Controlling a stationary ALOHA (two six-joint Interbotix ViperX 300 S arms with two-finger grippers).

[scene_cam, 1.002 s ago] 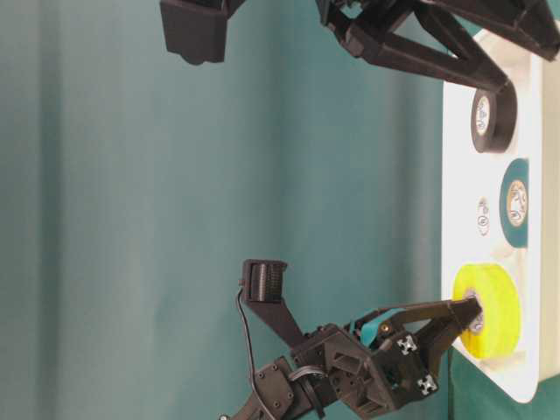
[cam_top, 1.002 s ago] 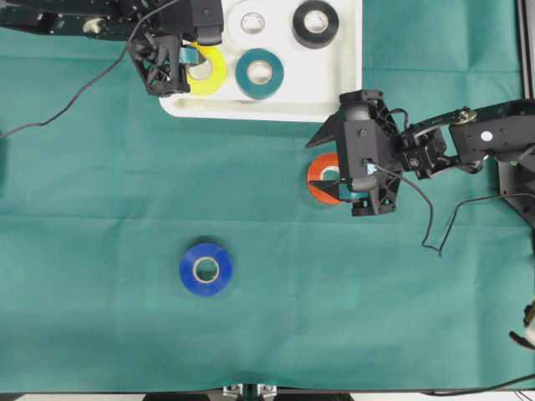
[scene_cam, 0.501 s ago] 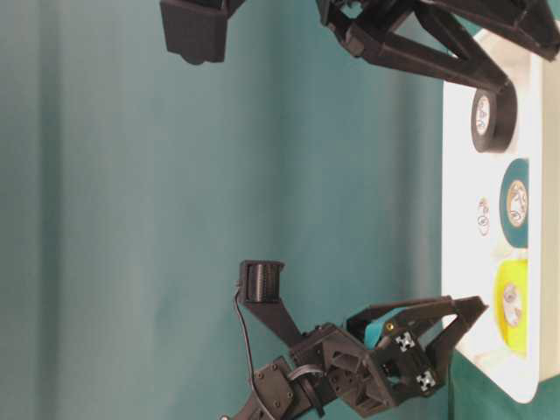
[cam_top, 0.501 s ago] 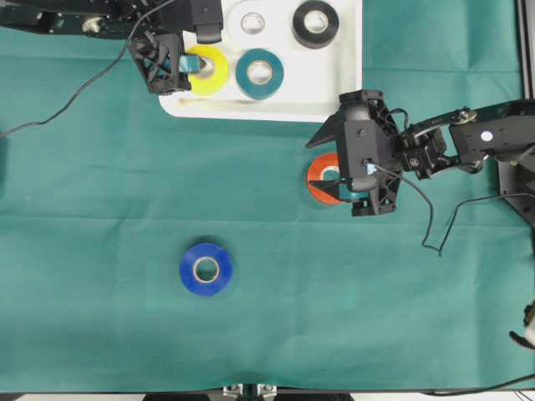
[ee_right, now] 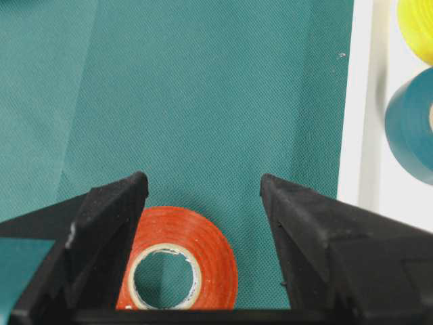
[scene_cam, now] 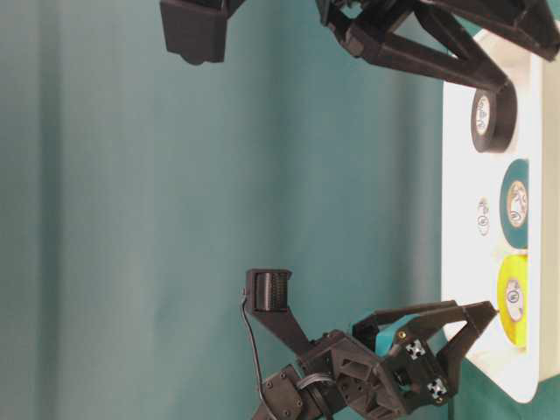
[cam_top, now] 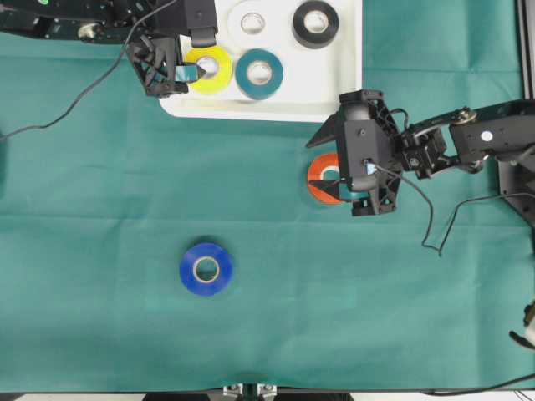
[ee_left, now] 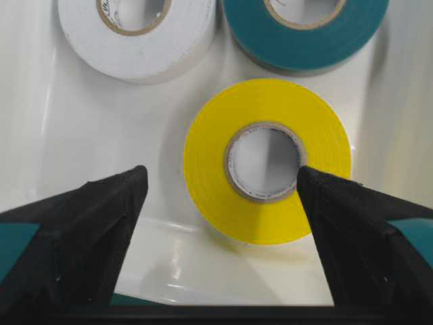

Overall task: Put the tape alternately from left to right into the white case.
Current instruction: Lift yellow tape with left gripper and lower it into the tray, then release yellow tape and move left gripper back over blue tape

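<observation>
Left gripper (cam_top: 185, 72) wide, upper left, yellow roll (cam_top: 207, 68) released flat in case (cam_top: 334, 92). Right gripper (cam_top: 338, 182) wide, above orange roll (cam_top: 320, 177), centre right. Lift left clear; close right squarely across orange roll.

Orange tape roll (cam_top: 321, 178) half hidden under right gripper (cam_top: 347, 185); white case (cam_top: 334, 92) cut by top edge.
</observation>
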